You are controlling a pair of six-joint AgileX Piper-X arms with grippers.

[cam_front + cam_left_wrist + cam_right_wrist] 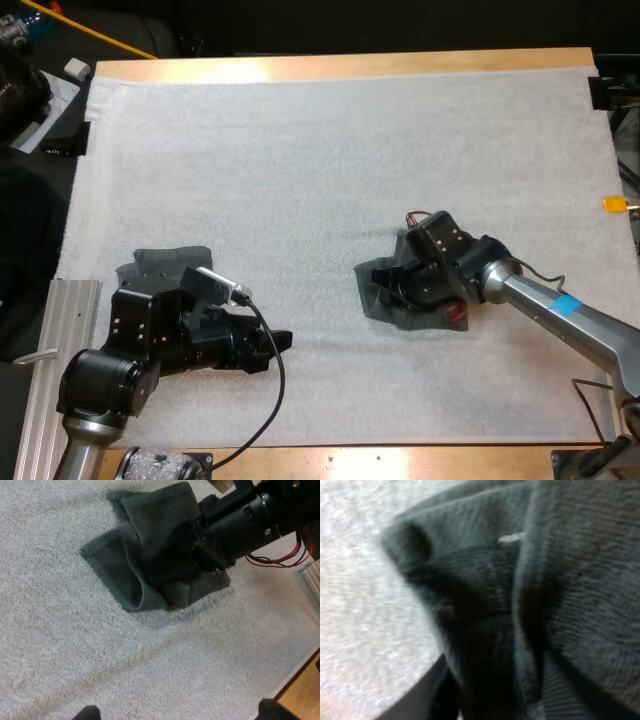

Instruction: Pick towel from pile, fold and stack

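Towels: two; right tool on crumpled towel, second towel apart.

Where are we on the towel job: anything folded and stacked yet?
Done: maybe one; a second towel lies near my left gripper, partly hidden, fold unclear. In hand: my right gripper is down on the crumpled towel; the left gripper hangs open and empty. Left: fold that towel and stack it.

Far half of mat bare: wide free passage. Middle strip between arms free. Crumpled towel right of centre with right gripper down on it: blocked there. Second towel near left edge, partly under left arm. Left gripper low over near mat.
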